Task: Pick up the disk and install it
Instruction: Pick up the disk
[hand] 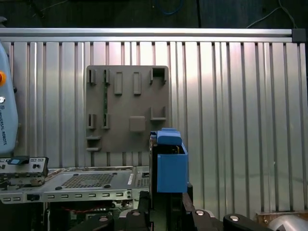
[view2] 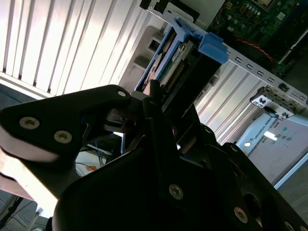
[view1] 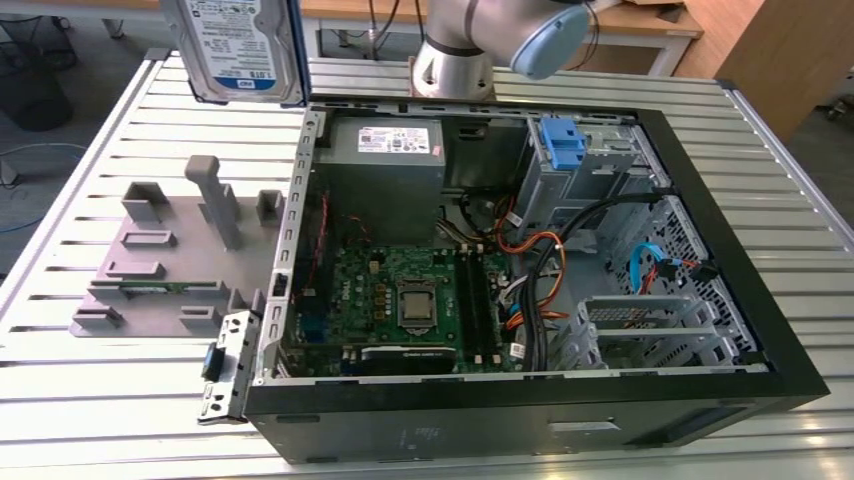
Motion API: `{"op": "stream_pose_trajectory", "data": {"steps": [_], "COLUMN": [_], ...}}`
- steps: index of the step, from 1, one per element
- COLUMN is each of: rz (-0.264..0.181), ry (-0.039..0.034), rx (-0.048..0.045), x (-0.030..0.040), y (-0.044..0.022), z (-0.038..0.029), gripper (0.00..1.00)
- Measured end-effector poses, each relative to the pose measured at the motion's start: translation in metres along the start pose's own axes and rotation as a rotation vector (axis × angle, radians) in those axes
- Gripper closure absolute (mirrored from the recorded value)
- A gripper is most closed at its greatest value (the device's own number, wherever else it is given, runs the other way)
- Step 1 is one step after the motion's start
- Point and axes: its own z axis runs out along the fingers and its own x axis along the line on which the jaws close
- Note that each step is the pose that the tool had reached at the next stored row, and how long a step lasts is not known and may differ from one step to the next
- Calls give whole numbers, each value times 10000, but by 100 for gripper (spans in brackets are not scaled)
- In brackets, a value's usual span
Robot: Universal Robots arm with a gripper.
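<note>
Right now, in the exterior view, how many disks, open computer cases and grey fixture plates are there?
disk: 1
open computer case: 1
grey fixture plate: 1
Total: 3

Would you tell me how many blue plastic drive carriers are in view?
2: one framing the raised disk, one bare bracket in the computer case; more may be hidden.
</note>
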Motion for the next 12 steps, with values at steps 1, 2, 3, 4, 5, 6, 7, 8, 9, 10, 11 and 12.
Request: {"op": "stream_pose_trajectory", "data": {"steps": [1,2,3,4,5,6,7,8,9,10,11,12], "rz": [-1,0,1,0,0,0,1,1,0,-1,1,0], "ry": [0,1,0,1,2,1,1,0,0,1,1,1], "rx": [-1,-1,0,0,-2,-1,-1,0,0,-1,0,-1], "x": [22,41,56,71,85,97,106,113,119,124,128,133], "y": [-15,-36,-62,-93,-127,-162,-199,-240,-284,-329,-373,-422], "z": [-1,-2,-3,-4,-5,-5,-6,-6,-7,-8,-8,-9], "gripper": [65,65,65,65,65,65,65,65,65,65,65,65]}}
